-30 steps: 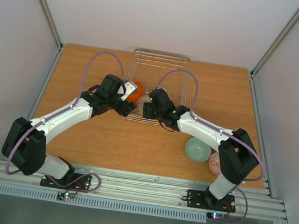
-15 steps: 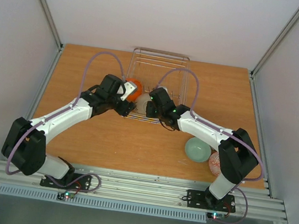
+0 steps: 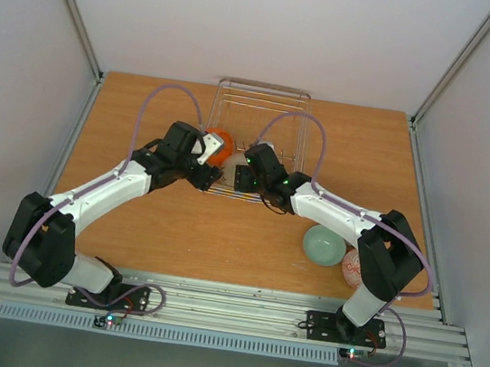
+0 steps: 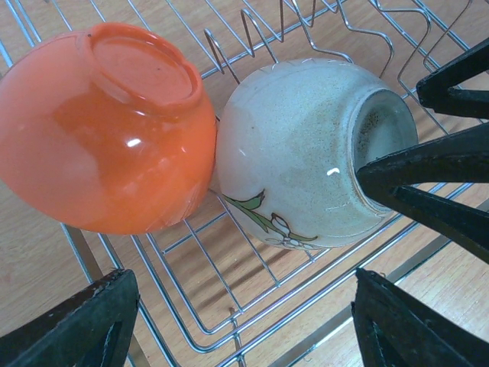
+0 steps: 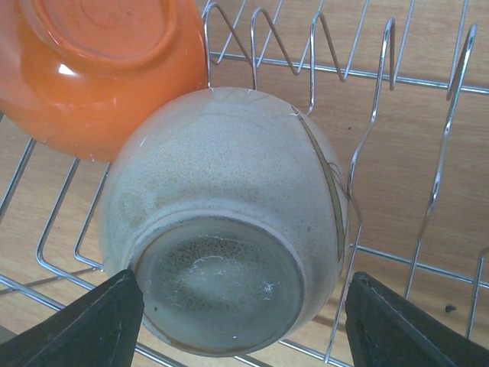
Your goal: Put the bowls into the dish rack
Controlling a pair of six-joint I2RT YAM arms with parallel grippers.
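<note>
The right end effector (image 5: 244, 284) is seen released. Its two black fingers (image 5: 84, 325) are spread wide, and the round foot of a speckled cream ceramic bowl with a painted leaf sprig (image 5: 229, 222) is framed between them. In the left wrist view one of these fingers is laid across the foot ring, though whether contact is made cannot be told. The other finger is held apart from the bowl at its 2 o'clock.

The left end effector (image 4: 244, 294) is likewise released, its fingers set wide apart with nothing gripped between them. It is poised over the near left corner of the rectangular silvery wire dish rack (image 3: 266, 87).

The cream bowl is lodged on its side inside the rack, against a row of upright tines, with its foot turned toward the near edge. A glossy round bowl with an orange outside (image 4: 107, 126) is tipped in the rack beside it, at its 9 o'clock in the left wrist view. The two bowls are touching, and the orange base is turned up toward the camera.

From above, the rack is found at 12 o'clock on the wooden surface (image 3: 117, 120), and both loaded bowls are placed in its near left part, at about 7 o'clock. Outside the rack, a pale mint-green bowl (image 3: 324, 246) is set upright at 4 o'clock on the surface. A red-and-white patterned bowl (image 3: 351, 267) is seen just beside it at its 4 o'clock, partly hidden by the right arm.
</note>
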